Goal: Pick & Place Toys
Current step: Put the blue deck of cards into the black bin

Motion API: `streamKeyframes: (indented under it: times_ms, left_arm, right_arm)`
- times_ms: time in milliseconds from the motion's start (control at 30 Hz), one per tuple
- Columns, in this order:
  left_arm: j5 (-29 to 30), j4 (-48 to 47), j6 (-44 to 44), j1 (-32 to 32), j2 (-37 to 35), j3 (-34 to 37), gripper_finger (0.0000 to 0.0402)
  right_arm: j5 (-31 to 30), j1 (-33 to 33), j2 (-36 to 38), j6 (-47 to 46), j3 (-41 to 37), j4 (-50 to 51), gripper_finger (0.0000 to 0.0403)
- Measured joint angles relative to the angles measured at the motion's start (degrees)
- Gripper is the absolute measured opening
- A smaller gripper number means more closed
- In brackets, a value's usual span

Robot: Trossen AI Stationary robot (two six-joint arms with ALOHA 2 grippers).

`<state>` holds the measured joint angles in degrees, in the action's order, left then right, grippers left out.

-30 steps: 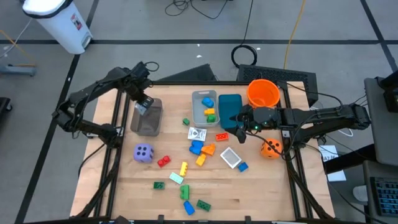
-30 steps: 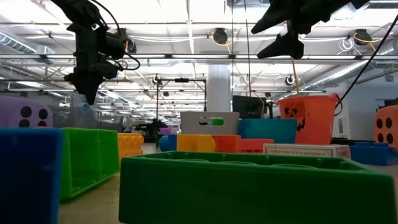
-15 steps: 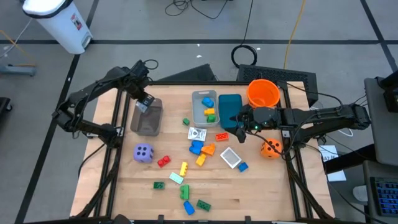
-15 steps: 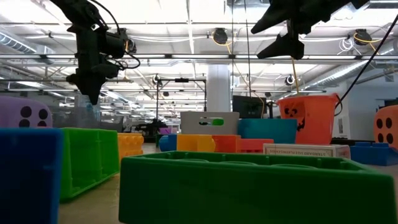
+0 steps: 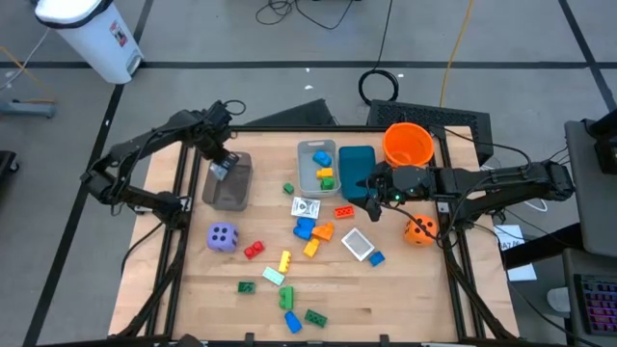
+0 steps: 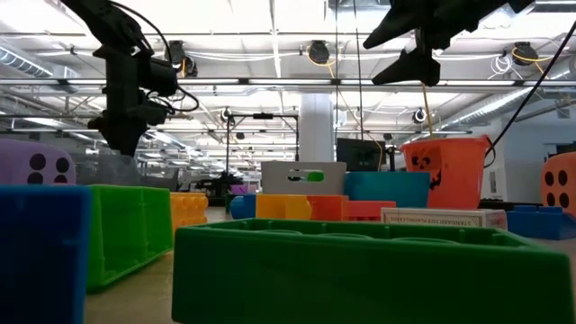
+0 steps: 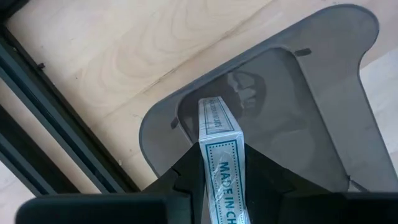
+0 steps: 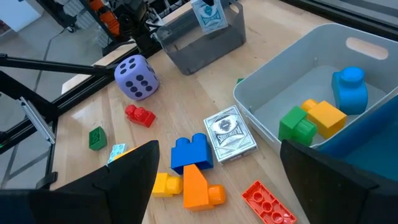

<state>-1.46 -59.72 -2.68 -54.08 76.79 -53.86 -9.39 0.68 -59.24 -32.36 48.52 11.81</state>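
Containers first: your dark grey bin [image 5: 228, 183] at the table's left holds nothing loose that the left wrist view can show; only a white printed packet [image 7: 219, 149] sits over its opening, pinched edge-on by the left gripper [image 5: 221, 169]. The light grey bin [image 5: 318, 166] at mid-table holds a blue piece [image 8: 351, 89], a yellow brick [image 8: 324, 116] and a green brick [image 8: 296, 124]. The teal bin [image 5: 355, 172] stands just beside it, with its contents hidden from you, and the orange bucket [image 5: 408, 144] stands behind, with nothing visible inside it.

On the bare wood you have a purple dotted die [image 5: 222, 236], a red brick [image 5: 254, 251], a second packet [image 5: 306, 208] just beside the light grey bin, blue and orange bricks [image 5: 312, 231] below it, a flat red brick [image 5: 343, 212], a third packet [image 5: 358, 244], and green, yellow and blue bricks scattered nearer the front edge. An orange dotted die [image 5: 419, 229] rests at the right edge.

Arm pose: your left arm reaches in from the left side, with its gripper pointing down above the dark grey bin and its fingers closed narrowly on the packet. Your right arm lies across from the right, its gripper [image 5: 376, 188] raised near the teal bin, fingers spread wide with nothing between them.
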Motion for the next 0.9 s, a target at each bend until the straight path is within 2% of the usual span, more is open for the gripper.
streamKeyframes:
  times_ms: [400, 733, 900]
  left_arm:
    - [0.02, 1.55, -1.0, 0.0, 0.0, 0.04, 0.0092]
    - [1.8, 1.53, -1.57, 0.0, 0.0, 0.04, 0.0187]
    - [1.97, 1.01, -1.99, 0.0, 0.0, 0.01, 0.0203]
  right_arm:
    - [0.0, 0.01, 0.0, -1.45, -0.01, 0.0, 0.0325]
    - [0.0, -0.01, 0.0, -1.4, -0.01, 0.0, 0.0325]
    - [0.0, 0.0, 0.0, -1.27, -0.01, 0.0, 0.0325]
